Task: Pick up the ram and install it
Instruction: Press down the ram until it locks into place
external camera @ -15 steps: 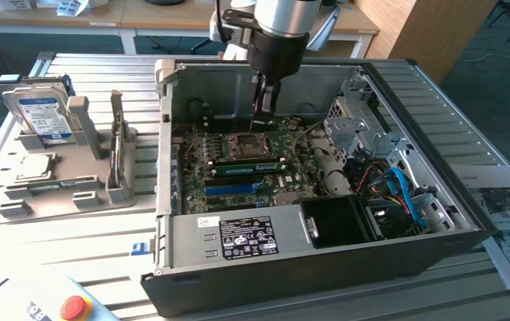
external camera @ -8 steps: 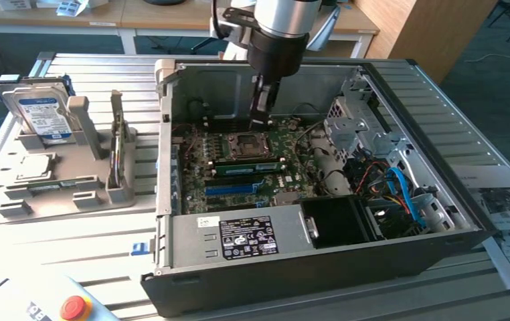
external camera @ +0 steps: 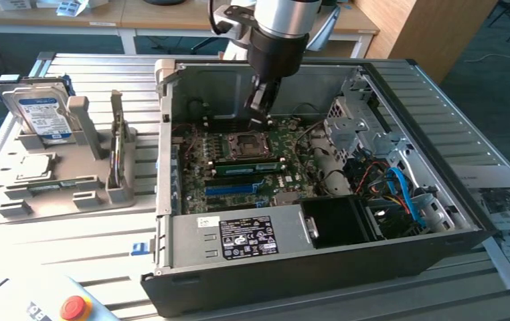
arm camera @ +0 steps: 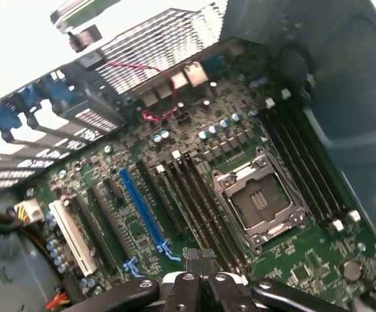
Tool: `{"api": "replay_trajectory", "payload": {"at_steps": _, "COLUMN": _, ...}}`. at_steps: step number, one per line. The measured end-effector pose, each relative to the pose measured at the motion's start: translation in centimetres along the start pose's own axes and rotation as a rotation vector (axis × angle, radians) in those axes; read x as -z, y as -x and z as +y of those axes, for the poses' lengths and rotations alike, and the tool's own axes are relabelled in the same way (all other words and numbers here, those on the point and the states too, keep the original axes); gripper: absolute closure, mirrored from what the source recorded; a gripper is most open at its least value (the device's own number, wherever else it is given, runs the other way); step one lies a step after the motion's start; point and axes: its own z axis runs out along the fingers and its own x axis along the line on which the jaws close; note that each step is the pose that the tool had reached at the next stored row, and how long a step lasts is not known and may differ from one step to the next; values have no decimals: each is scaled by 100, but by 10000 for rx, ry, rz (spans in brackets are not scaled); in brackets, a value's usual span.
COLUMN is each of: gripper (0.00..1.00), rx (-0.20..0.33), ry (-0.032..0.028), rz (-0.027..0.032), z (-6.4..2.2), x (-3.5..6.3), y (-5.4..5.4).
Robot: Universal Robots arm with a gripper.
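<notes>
- Inside the open computer case [external camera: 469,234], the gripper [external camera: 257,120] hangs low over the motherboard [external camera: 282,144], just behind the empty CPU socket [external camera: 241,142].
- Its jaws are closed together; the wrist view shows the fingertips [arm camera: 189,260] pressed side by side above the dark memory slots [arm camera: 204,208], with nothing between them.
- The ram [external camera: 247,167], a green stick, lies seated across the board just in front of the socket.
- A hard drive [external camera: 43,115] stands in the grey holder [external camera: 76,180] on the exterior view's left.
</notes>
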Motion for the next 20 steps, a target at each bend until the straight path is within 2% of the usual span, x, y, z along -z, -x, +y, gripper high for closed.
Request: {"api": "replay_trajectory", "payload": {"at_steps": 20, "gripper": 89, "rx": -3639, "ry": 84, "rz": -203, "z": -2, "x": -28, "y": 1}}
